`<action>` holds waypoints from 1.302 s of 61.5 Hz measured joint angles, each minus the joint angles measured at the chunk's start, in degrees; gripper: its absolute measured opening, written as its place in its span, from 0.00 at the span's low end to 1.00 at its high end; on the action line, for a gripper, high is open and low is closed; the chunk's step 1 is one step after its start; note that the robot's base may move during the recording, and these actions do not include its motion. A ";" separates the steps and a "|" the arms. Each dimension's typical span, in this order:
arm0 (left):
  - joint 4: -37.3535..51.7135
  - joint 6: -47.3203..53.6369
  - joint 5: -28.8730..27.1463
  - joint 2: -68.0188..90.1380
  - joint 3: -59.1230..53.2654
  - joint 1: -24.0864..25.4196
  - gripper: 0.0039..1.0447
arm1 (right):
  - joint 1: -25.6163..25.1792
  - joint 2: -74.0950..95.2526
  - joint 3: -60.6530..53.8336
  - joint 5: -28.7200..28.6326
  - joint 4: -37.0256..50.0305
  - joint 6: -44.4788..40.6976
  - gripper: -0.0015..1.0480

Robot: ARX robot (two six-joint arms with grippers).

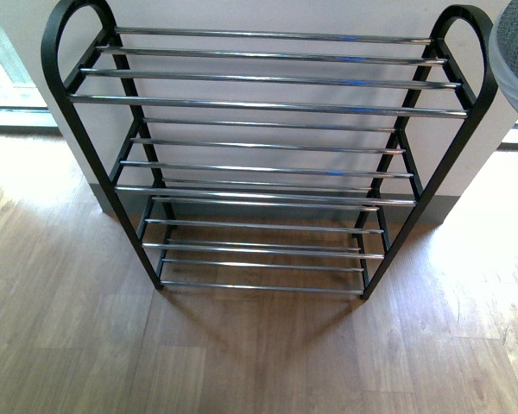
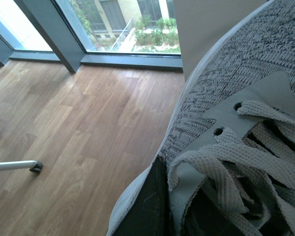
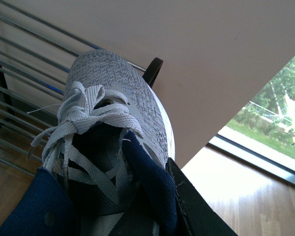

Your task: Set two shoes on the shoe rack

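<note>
the right gripper [image 3: 155,216] pinches the first shoe [image 3: 118,98] by its collar near the upper right corner of the rack [image 1: 56,78], the left gripper [image 2: 179,216] pinches the second shoe [image 2: 221,98] above the floor, so i would lower each one level, sole across several rods [image 1: 268,79].

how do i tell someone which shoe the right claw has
Find the black shoe rack against the white wall and go to its right rounded end. The grey knit shoe hangs in the air just beside that end; the other shoe is over by the window.
</note>
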 joint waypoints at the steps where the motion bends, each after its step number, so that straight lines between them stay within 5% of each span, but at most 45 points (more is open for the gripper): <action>1: 0.00 0.00 0.00 0.00 0.00 0.00 0.01 | 0.00 0.00 0.00 0.00 0.00 0.00 0.01; 27: 0.00 0.00 0.07 0.02 0.00 -0.02 0.01 | 0.00 0.09 0.00 -0.11 0.00 0.00 0.01; 32: 0.00 0.00 0.09 0.02 0.00 -0.04 0.01 | -0.68 0.74 -0.81 -8.79 5.31 6.54 0.01; 37: 0.00 0.00 0.02 0.02 0.00 -0.04 0.01 | 1.95 -0.04 -0.35 -9.49 5.53 12.44 0.01; 55: 0.00 -0.02 0.02 0.02 0.00 -0.04 0.01 | 20.44 9.25 14.16 10.38 -3.41 29.99 0.01; 80: 0.00 0.00 0.02 0.02 0.00 -0.04 0.01 | 27.61 35.95 31.52 27.82 -4.46 42.45 0.01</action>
